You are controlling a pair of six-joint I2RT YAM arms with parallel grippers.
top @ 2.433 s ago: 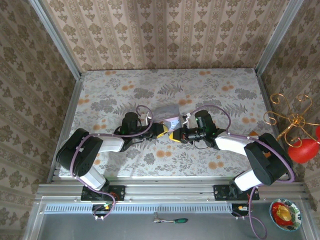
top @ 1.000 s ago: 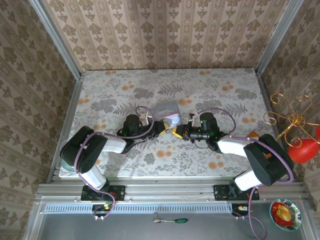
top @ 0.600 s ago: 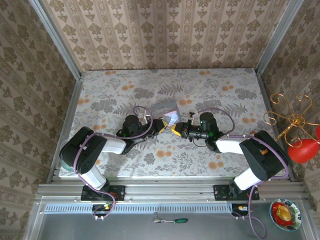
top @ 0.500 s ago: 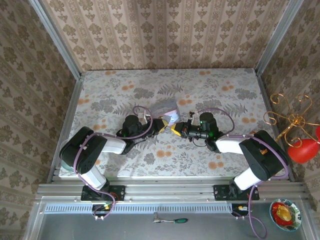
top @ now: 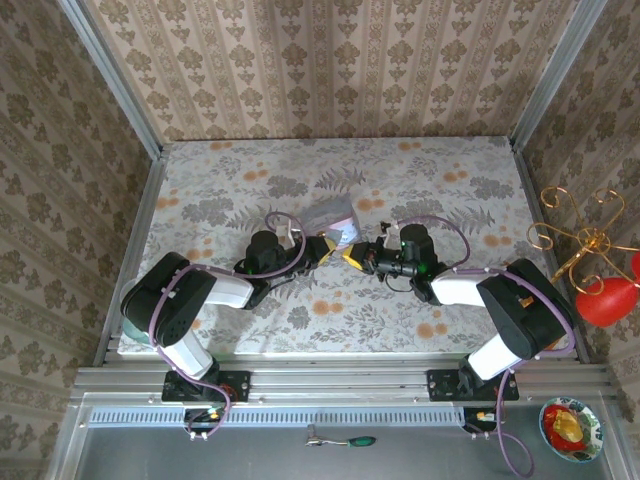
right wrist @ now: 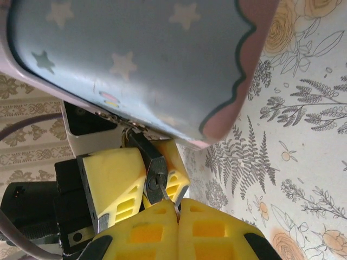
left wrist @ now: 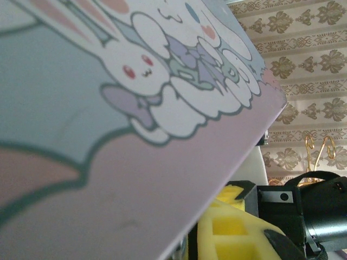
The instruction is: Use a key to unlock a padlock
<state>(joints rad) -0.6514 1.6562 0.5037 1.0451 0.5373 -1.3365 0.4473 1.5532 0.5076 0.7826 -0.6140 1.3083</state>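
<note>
In the right wrist view the small dark padlock [right wrist: 153,162] hangs from the latch of the pale-blue cartoon tin [right wrist: 135,59]. My left gripper [right wrist: 145,187] is shut on it, one yellow finger on each side. My right gripper [right wrist: 178,212] is shut on the key [right wrist: 165,196], whose thin silvery blade reaches into the keyhole. In the top view the left gripper [top: 324,249] and right gripper [top: 351,257] meet tip to tip just below the tin [top: 333,214]. The left wrist view shows the tin's printed lid [left wrist: 108,108] very close, with a yellow finger [left wrist: 233,233] under its edge.
The floral tablecloth [top: 420,190] spreads around both arms, bounded by metal rails and wallpapered walls. A gold wire stand [top: 580,235] and a red object [top: 606,300] sit outside the right rail. A green-handled tool [top: 345,440] lies on the near shelf.
Both grippers have shifted slightly farther from the bases, closer under the tin, staying tip to tip. The tin has moved a little with them.
</note>
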